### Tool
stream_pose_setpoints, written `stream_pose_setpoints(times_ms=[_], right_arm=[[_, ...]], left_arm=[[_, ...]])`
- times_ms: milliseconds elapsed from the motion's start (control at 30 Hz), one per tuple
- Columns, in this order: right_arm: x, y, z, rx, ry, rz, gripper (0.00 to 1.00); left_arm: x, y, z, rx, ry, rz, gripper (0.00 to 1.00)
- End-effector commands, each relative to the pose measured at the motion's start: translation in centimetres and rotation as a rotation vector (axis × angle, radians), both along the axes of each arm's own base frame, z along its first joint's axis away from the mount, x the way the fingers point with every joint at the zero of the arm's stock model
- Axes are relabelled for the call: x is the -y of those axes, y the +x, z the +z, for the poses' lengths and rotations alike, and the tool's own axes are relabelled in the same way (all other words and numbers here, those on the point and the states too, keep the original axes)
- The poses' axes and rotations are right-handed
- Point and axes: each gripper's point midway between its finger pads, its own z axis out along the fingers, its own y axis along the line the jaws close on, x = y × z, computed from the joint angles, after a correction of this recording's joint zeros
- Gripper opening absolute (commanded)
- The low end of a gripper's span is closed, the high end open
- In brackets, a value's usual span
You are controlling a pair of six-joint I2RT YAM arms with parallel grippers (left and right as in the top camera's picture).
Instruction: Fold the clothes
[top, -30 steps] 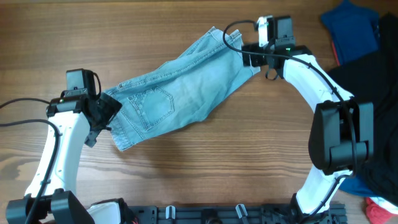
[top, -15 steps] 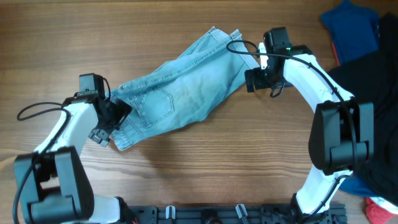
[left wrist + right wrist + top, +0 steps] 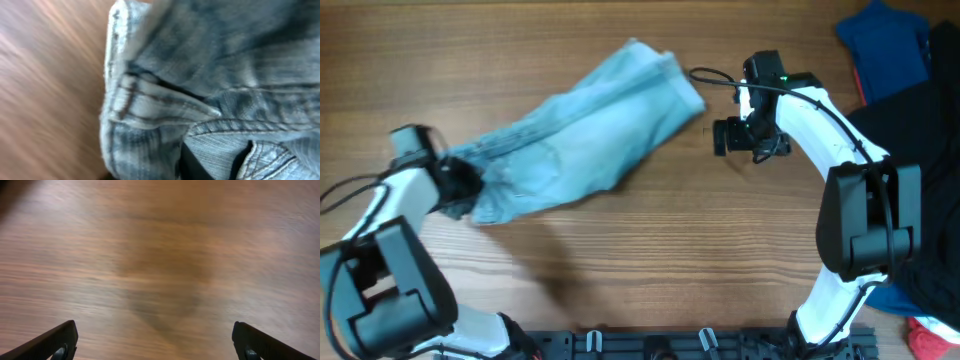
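The clothes [image 3: 580, 125], light blue denim shorts, lie slantwise on the wooden table, blurred by motion. My left gripper [image 3: 460, 185] is at their lower left end, shut on the bunched waist fabric. In the left wrist view the clothes [image 3: 200, 75] fill most of the frame, a fold is gathered at the bottom, and my own fingers are hidden under the cloth. My right gripper [image 3: 720, 135] hovers just right of the shorts' upper end, apart from them. It is open [image 3: 155, 342], its fingers [image 3: 60, 340] spread wide over bare wood with nothing between them.
A dark royal-blue garment [image 3: 885, 45] lies at the back right. A large black garment [image 3: 920, 150] covers the right edge, and something red [image 3: 930, 340] shows at the front right corner. A black rail [image 3: 670, 345] runs along the front edge.
My left gripper has closed on the shorts' lower left end and pulled left, and the whole garment has shifted left. My right gripper has drawn slightly down and away from the leg hems.
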Motion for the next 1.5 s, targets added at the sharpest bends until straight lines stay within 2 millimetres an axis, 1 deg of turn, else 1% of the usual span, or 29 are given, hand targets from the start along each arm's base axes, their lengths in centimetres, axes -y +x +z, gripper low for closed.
stream_pose_setpoints(times_ms=[0,33,67,167,233,300,400,467,600,633,733,800,867,933,967,1033,1100,1200,1233,1267,1333,1400,1433,1467], right_arm=[[-3.9,2.2,0.8,0.073,0.218,0.035,1.00],[-5.2,2.9,1.4,0.112,0.291,0.075,1.00],[-7.0,3.8,2.5,0.167,0.395,0.137,1.00],[-9.0,5.4,3.7,0.247,0.511,0.191,1.00],[-9.6,6.3,3.3,0.277,0.542,0.208,1.00],[-10.0,7.0,2.0,0.282,0.563,0.207,1.00],[-10.3,8.2,-0.2,0.283,0.579,0.156,0.98],[-10.7,9.3,-1.1,0.320,0.587,0.161,0.96],[-12.1,11.5,-1.6,0.422,0.606,0.188,0.95],[-12.5,11.9,-1.6,0.444,0.614,0.190,0.94],[-13.8,12.9,-1.6,0.498,0.628,0.197,0.93],[-14.4,13.4,-2.2,0.530,0.612,0.199,0.92],[-15.0,13.9,-2.6,0.559,0.600,0.191,0.88],[-16.3,14.3,-2.3,0.604,0.614,0.219,0.85],[-16.7,14.3,-2.3,0.611,0.615,0.218,0.81],[-16.4,14.6,-2.7,0.614,0.576,0.185,0.61],[-15.2,15.0,-3.4,0.610,0.522,0.148,0.04],[-13.5,14.8,-4.2,0.562,0.498,0.103,0.04],[-11.7,14.5,-4.4,0.514,0.482,0.048,0.04],[-10.5,14.3,-4.4,0.489,0.465,0.018,0.04],[-7.3,13.6,-3.6,0.433,0.407,-0.050,0.04],[-4.3,12.4,-2.3,0.385,0.328,-0.111,0.04],[-2.4,11.3,-1.2,0.352,0.267,-0.142,0.04],[-1.2,10.3,-0.4,0.327,0.220,-0.147,0.04]], left_arm=[[-2.0,-2.6,-1.6,-0.055,-0.043,0.030,0.25],[-2.0,-2.7,-1.6,-0.060,-0.045,0.033,0.25],[-2.0,-2.8,-1.6,-0.061,-0.045,0.028,0.25],[-1.8,-2.9,-1.6,-0.067,-0.044,0.006,0.25],[-1.7,-3.1,-1.7,-0.074,-0.048,0.006,0.25],[-1.6,-3.2,-1.7,-0.079,-0.051,0.006,0.26],[-1.6,-3.3,-1.7,-0.083,-0.052,0.002,0.26],[-1.5,-3.5,-1.7,-0.090,-0.056,-0.002,0.26],[-1.2,-4.0,-1.8,-0.110,-0.063,-0.023,0.25],[-1.1,-4.1,-1.8,-0.112,-0.063,-0.035,0.24],[0.0,-4.4,-1.8,-0.130,-0.067,-0.120,0.16],[0.5,-4.6,-1.9,-0.151,-0.059,-0.151,0.15],[0.5,-4.6,-1.9,-0.161,-0.042,-0.161,0.15],[0.5,-4.6,-1.9,-0.163,-0.037,-0.162,0.16],[0.5,-4.6,-1.9,-0.163,-0.037,-0.162,0.16],[0.5,-4.6,-1.9,-0.163,-0.037,-0.162,0.16],[0.4,-4.6,-2.0,-0.161,-0.031,-0.165,0.17],[-0.1,-4.3,-2.0,-0.154,-0.006,-0.162,0.17],[-0.3,-3.9,-1.9,-0.140,0.003,-0.161,0.17],[-0.5,-3.6,-1.9,-0.127,0.011,-0.161,0.17],[-0.8,-3.1,-1.9,-0.106,0.027,-0.176,0.16],[-1.0,-2.6,-1.8,-0.085,0.045,-0.203,0.17],[-1.2,-2.3,-1.7,-0.070,0.059,-0.224,0.21],[-1.3,-2.0,-1.7,-0.060,0.067,-0.227,0.29]])
